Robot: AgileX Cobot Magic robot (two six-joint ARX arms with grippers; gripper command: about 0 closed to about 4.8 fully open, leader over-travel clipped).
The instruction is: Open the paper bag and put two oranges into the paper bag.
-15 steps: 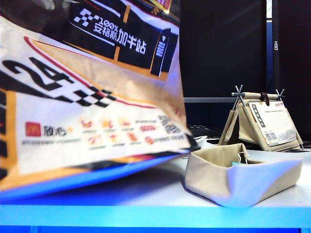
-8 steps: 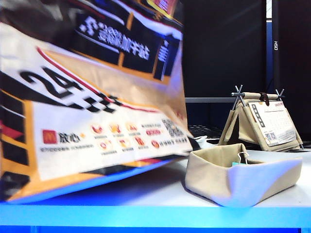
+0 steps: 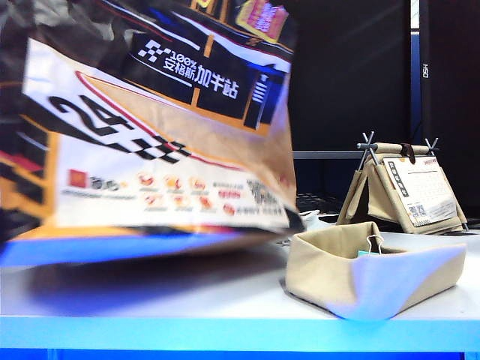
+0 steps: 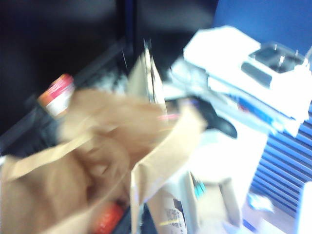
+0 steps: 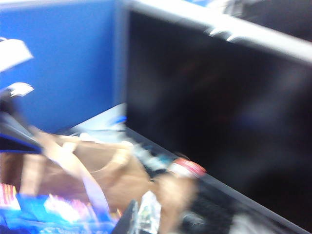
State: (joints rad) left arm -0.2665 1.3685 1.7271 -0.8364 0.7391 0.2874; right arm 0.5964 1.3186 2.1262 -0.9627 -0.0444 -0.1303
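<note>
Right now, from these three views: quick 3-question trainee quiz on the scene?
1. True or false: the paper bag lies flat on the table.
2. The beige fabric tray sits on which side of the bag in the exterior view? A) left B) right C) behind it
3. Are any oranges visible in the exterior view?

Key:
1. False, it is lifted and tilted, filling the view's left.
2. B.
3. No. Both grippers are also out of sight there.
</note>
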